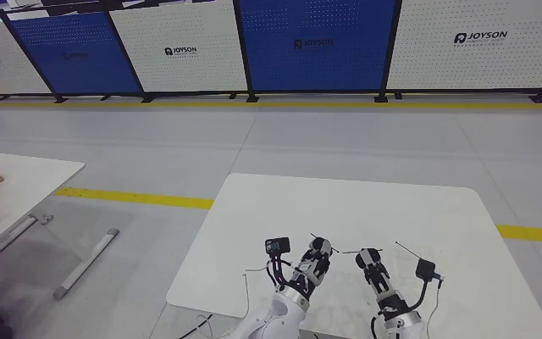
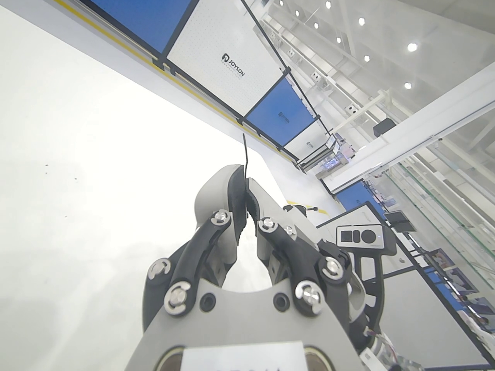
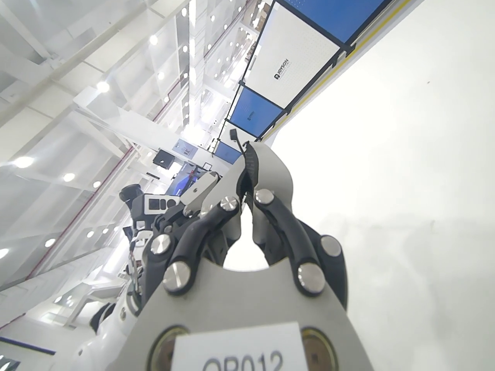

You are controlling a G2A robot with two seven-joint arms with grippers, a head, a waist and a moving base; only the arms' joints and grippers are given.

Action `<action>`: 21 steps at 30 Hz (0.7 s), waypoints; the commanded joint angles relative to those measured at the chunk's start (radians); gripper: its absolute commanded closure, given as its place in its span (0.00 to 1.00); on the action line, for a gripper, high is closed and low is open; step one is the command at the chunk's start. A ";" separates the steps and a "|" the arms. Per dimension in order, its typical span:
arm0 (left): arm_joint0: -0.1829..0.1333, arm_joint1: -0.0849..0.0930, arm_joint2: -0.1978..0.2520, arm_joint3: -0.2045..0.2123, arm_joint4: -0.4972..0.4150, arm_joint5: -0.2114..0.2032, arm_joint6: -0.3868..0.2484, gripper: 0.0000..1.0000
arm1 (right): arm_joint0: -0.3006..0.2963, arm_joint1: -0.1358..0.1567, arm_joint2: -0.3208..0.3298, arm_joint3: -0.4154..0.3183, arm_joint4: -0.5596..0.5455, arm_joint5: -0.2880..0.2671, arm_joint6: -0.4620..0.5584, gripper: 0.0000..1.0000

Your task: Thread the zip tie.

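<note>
We see the white table (image 1: 356, 212) across the lower half of the top view. At its lower middle, close together, are the left gripper (image 1: 321, 244) and the right gripper (image 1: 366, 252). Both pinch the black zip tie (image 2: 245, 152): its thin tail juts past the left fingertips, its head past the right.

Left gripper (image 1: 320, 247) beside right gripper (image 1: 366, 255) — above table's (image 1: 356, 203) near edge.

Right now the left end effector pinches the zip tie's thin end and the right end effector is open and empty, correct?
No. The right end effector is shut on the zip tie near its head, as the right wrist view shows; the left end effector does pinch the thin end.
</note>
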 commanded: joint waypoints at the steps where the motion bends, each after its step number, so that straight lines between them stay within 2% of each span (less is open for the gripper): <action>1: 0.000 0.000 0.000 0.000 0.000 0.000 0.000 1.00 | 0.001 0.000 0.000 0.000 -0.004 0.000 -0.001 1.00; 7: 0.000 0.000 -0.001 0.002 0.001 0.000 -0.001 1.00 | 0.001 0.000 0.000 0.000 -0.004 0.000 -0.001 1.00; 12: -0.012 -0.004 0.001 0.039 0.014 0.001 0.000 1.00 | 0.001 0.000 0.000 0.000 -0.004 0.000 -0.001 1.00; 14: -0.010 -0.006 -0.003 0.040 -0.003 -0.014 0.002 1.00 | 0.001 0.000 0.000 0.000 -0.004 0.000 -0.001 1.00; 21: -0.010 -0.006 -0.003 0.040 -0.003 -0.014 0.002 1.00 | -0.006 -0.004 0.002 0.006 0.026 0.016 -0.018 1.00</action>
